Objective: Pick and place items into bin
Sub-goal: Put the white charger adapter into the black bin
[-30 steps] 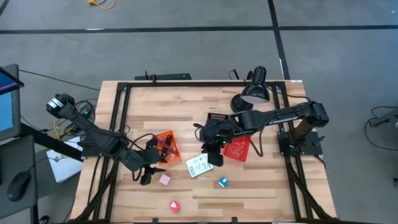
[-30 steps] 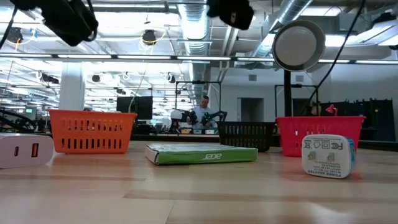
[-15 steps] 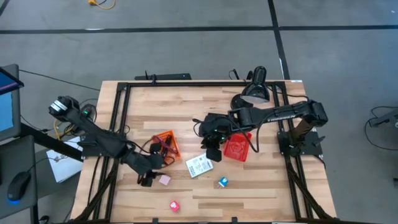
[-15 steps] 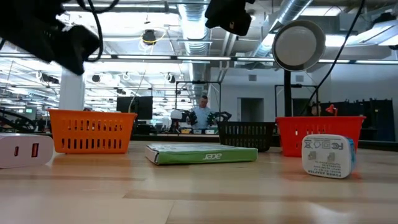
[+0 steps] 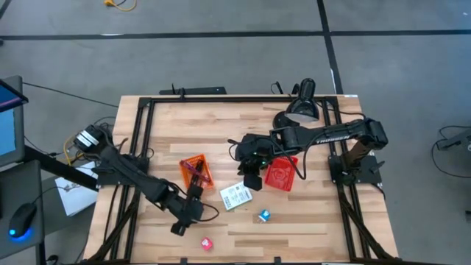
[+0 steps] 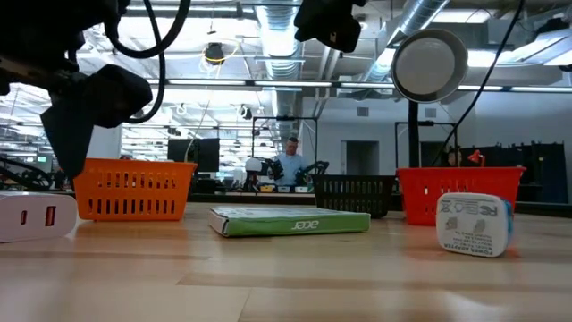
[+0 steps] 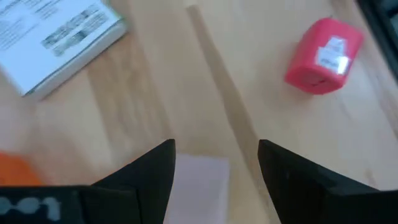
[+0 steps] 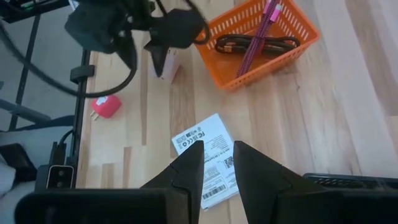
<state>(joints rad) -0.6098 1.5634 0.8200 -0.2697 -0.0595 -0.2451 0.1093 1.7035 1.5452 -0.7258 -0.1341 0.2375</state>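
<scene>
My left gripper (image 5: 188,211) (image 7: 214,155) is open and hangs just over the pale pink cube (image 7: 199,183) (image 8: 165,63), with one finger to each side of it. The red-pink cube (image 5: 207,243) (image 7: 323,55) lies near the table's near edge. The blue cube (image 5: 263,216) and the white packet (image 5: 235,196) (image 8: 208,155) lie flat on the wood. My right gripper (image 5: 250,179) (image 8: 217,149) is open and empty, above the packet's far end, beside the red bin (image 5: 280,175). The orange bin (image 5: 196,171) (image 8: 261,37) holds dark and purple cords.
A black desk lamp (image 5: 302,109) stands at the far right, behind the red bin. A black frame (image 5: 140,147) runs along the table's left, right and far sides. Bare wood lies between the cubes and the near edge (image 5: 294,235).
My left gripper has moved toward the near edge and has come down, from beside the orange bin's near side to a place over the pale pink cube. The objects on the table have stayed where they were.
</scene>
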